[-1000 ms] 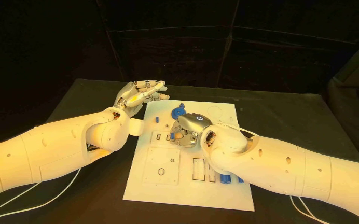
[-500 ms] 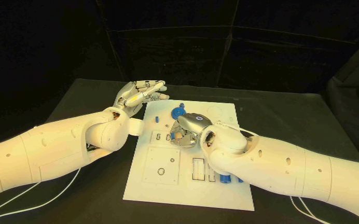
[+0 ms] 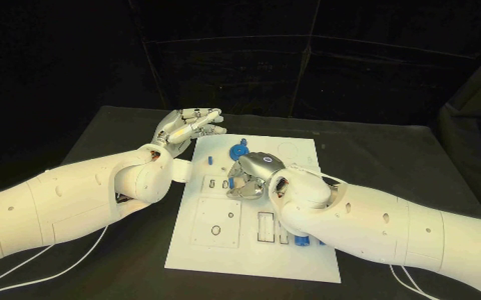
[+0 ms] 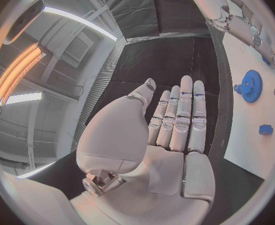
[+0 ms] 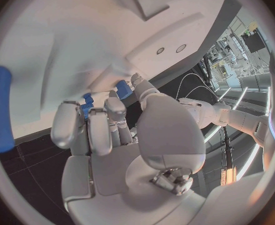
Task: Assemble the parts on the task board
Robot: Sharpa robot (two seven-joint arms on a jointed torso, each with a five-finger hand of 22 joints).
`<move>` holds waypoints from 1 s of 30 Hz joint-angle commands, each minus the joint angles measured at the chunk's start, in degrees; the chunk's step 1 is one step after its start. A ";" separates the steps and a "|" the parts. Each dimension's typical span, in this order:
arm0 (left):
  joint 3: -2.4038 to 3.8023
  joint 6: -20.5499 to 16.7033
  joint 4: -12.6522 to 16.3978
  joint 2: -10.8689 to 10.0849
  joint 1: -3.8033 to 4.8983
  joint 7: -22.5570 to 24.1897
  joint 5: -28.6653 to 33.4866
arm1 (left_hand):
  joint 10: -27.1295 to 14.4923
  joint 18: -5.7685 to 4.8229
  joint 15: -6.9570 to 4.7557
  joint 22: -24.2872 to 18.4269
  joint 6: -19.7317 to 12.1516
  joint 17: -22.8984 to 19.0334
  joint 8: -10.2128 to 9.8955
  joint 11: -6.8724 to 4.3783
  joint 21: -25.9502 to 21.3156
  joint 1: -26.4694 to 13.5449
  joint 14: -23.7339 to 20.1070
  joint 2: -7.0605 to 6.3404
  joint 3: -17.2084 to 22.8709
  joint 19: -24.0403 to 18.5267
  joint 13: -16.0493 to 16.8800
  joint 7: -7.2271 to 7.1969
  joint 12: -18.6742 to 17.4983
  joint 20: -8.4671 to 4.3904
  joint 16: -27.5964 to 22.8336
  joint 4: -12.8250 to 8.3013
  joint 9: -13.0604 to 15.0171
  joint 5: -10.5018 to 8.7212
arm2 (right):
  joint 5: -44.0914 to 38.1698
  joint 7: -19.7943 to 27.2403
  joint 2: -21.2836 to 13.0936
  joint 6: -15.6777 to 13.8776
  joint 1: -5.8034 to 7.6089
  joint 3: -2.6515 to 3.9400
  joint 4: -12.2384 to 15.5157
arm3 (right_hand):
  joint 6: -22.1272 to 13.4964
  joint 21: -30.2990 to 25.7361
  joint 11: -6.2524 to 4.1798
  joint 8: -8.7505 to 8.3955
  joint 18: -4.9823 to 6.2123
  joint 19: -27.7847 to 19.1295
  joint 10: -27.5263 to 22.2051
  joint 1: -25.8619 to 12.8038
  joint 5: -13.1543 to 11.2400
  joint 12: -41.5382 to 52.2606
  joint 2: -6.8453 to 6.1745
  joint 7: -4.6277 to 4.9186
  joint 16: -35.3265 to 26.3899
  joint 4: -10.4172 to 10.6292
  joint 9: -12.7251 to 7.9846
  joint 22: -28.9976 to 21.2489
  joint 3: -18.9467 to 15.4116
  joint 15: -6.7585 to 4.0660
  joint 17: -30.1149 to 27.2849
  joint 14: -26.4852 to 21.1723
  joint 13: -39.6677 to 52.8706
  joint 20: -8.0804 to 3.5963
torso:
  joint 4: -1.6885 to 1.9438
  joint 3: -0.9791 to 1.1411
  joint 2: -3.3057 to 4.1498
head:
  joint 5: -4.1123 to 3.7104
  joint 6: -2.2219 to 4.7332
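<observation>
From the head camera, the white task board lay in the middle of the black table. The left hand hovered off the board's far left corner, fingers straight and close together, holding nothing. The right hand was lowered over the upper middle of the board, fingers curled downward; whether it gripped a part there I could not tell. A blue gear sat on the board just beyond that hand, and a few small blue parts lay near the board's near edge beside the right forearm.

The left wrist camera showed the left hand flat and empty above the dark table, with the blue gear and a small blue piece on the board beside it.

The right wrist camera showed the right hand bent toward the board, with small blue pieces at its fingertips, and a long blue part lay further off.
</observation>
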 commanded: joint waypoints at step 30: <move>0.01 14.29 -1.44 -0.88 4.86 -42.38 -38.18 | 13.82 0.15 -8.38 16.83 5.25 63.47 6.58 -7.04 26.86 -12.18 20.86 -0.01 -8.57 23.39 15.78 -5.95 20.95 -9.30 67.46 6.32 2.60 0.02 | 42.67 31.62 -25.36 -2.74 6.93 0.09 10.01 | 0.59 -10.25 0.00 1.46 2.58 -8.03 -8.26 8.57 3.23 -18.22 4.40 -0.22 -12.71 0.71 0.17 -16.96 -8.82 0.06 -13.58 -0.92 -15.87 0.26 | -0.24 0.93 -2.69 | 0.50 -1.01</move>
